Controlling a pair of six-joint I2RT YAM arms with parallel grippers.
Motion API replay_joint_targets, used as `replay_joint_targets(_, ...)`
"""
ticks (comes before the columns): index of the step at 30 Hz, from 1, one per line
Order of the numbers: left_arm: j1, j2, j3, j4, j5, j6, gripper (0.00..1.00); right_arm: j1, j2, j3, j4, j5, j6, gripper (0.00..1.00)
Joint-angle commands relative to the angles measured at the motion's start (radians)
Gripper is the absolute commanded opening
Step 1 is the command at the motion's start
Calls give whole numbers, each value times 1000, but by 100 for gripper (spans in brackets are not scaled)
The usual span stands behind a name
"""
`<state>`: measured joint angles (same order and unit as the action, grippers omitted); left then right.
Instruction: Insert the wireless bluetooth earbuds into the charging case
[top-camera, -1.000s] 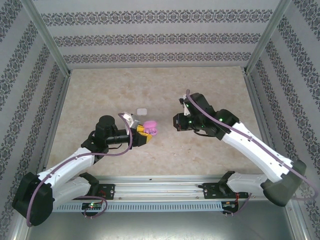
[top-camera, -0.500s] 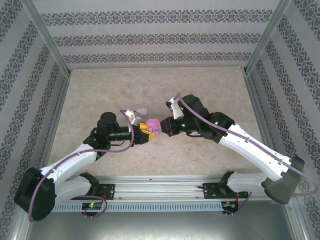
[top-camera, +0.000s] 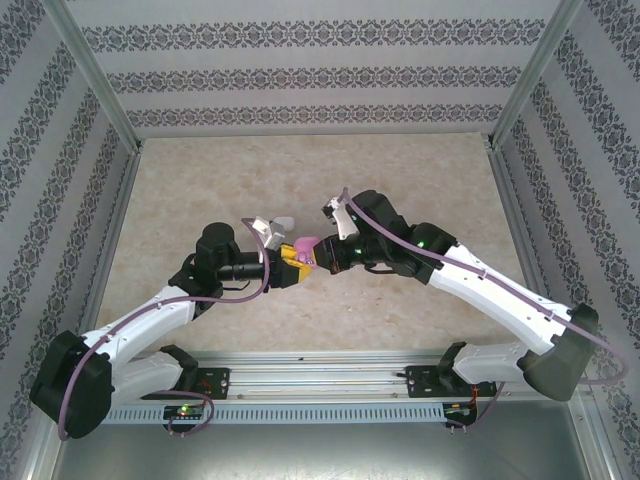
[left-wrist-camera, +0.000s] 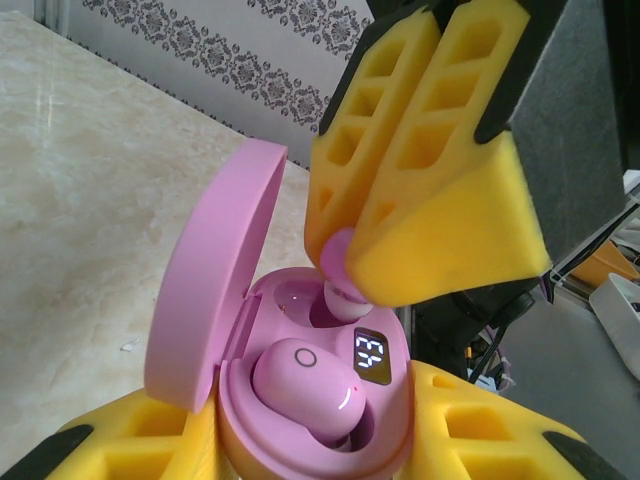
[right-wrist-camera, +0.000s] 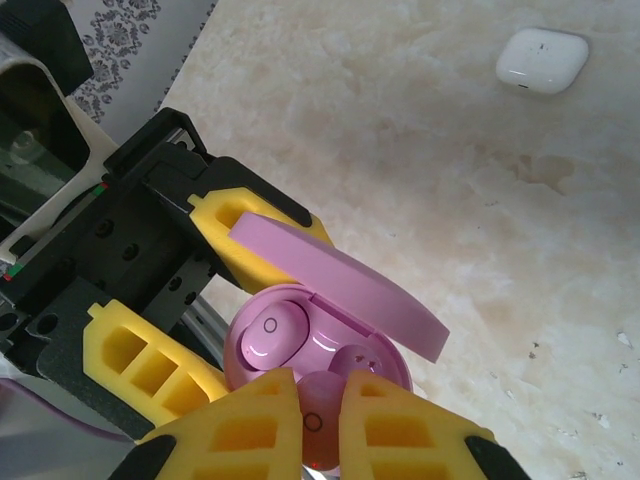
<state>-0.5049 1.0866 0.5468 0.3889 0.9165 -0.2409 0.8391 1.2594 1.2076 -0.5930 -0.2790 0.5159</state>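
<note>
A pink charging case (left-wrist-camera: 238, 400) sits between my left gripper's (left-wrist-camera: 310, 445) yellow fingers with its lid (left-wrist-camera: 215, 290) swung open. One of the pink wireless bluetooth earbuds (left-wrist-camera: 305, 385) is seated in the nearer socket. My right gripper (right-wrist-camera: 320, 400) is shut on a second pink earbud (right-wrist-camera: 318, 420). Its tip (left-wrist-camera: 345, 290) is at the mouth of the other socket (right-wrist-camera: 362, 362). In the top view both grippers, left (top-camera: 288, 264) and right (top-camera: 322, 258), meet at the case (top-camera: 303, 246) over the table's middle.
A closed white case (right-wrist-camera: 541, 60) lies on the marble tabletop (right-wrist-camera: 420, 150) just beyond the grippers, and its edge (top-camera: 284, 220) shows in the top view behind the left wrist. Patterned walls enclose the table on three sides.
My right gripper has swung left with the earbud, from a hand's width off to right above the open case. The left gripper has held the case almost still.
</note>
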Motion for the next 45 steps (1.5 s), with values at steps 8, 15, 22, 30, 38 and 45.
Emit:
replay_joint_targets(8, -14, -7, 37, 43, 25, -8, 7, 16, 37, 1, -36, 27, -36, 11)
replay_joint_targets(15, -14, -9, 39, 37, 25, -6, 7, 22, 48, 31, -63, 42, -36, 28)
replay_joint_targets(22, -15, -5, 42, 35, 26, 1, 7, 21, 43, 75, -100, 69, -34, 32)
replay_joint_targets(30, -16, -7, 45, 34, 27, 2, 7, 22, 6, 117, -122, 75, -31, 32)
replay_joint_targets(38, -17, -8, 53, 30, 27, 7, 7, -14, -56, 151, -102, 102, -14, 37)
replay_joint_targets(45, -26, -11, 63, 27, 32, 11, 7, -139, 40, 176, -111, -16, 77, 45)
